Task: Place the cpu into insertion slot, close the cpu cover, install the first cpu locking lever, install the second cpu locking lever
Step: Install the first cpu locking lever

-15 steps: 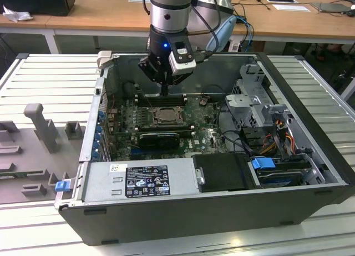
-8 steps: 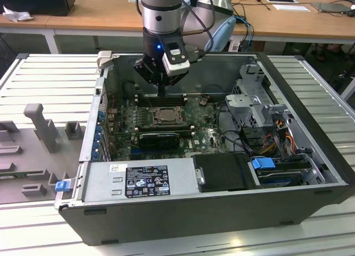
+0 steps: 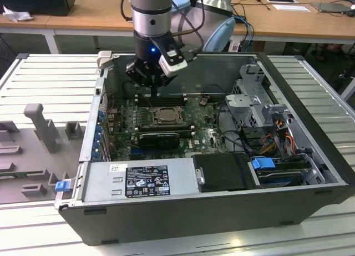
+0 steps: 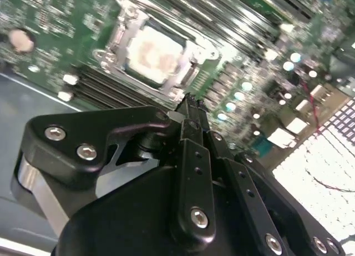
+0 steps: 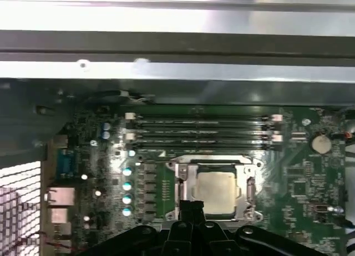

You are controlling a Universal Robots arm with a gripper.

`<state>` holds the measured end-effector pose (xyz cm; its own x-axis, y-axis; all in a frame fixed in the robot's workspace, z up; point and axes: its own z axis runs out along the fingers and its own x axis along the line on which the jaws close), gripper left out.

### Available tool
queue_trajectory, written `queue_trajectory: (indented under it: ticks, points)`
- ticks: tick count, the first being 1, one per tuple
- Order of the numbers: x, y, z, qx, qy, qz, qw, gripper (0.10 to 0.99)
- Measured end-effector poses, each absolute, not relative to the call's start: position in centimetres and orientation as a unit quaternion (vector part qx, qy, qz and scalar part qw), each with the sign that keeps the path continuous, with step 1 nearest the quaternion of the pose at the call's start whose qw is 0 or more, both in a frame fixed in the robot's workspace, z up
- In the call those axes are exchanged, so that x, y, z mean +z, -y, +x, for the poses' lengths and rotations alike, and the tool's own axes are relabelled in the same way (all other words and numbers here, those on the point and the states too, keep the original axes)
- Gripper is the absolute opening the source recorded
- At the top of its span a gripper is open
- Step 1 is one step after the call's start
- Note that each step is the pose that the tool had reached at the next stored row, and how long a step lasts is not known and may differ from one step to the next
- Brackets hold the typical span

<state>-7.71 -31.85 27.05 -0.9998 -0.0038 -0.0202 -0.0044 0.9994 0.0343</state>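
An open computer case (image 3: 233, 211) lies on its side with a robot arm reaching down into it. The gripper (image 3: 154, 94) hangs low over the green circuit board (image 5: 302, 178), its black fingers drawn narrowly together into a single tip with nothing visible between them. Just beyond and below that tip sits the insertion slot (image 3: 178, 116). In the first wrist view the cpu (image 5: 215, 190), a pale silver square, lies seated flat in the slot directly ahead of the fingertips; the cpu cover (image 5: 213, 167), a grey metal frame, appears folded down around it, with the chip showing through its window. Whether the tip touches the frame or a lever rod cannot be told. Judging from this, the work looks to be at the locking-lever stage. Doing it well likely means pressing on the thin lever rod itself, not on the cover or the chip; keeping the fingers closed so the rod cannot slip between them; pushing down with steady force and guiding the rod sideways under its catch; and staying clear of the long memory slots (image 5: 199, 131) that lie beyond the socket from the hand.
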Motion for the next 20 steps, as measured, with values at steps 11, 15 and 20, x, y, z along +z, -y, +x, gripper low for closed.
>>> queue_trajectory:
  ticks: [11, 15, 20]
  points:
    - [26.4, 30.9, -11.6, 0.017, -1.000, -0.002, 0.010, 0.106]
    - [26.0, 30.2, -11.8, 0.017, -1.000, -0.002, 0.010, 0.106]
    - [25.8, 29.1, -11.8, 0.017, -1.000, -0.002, 0.010, 0.106]
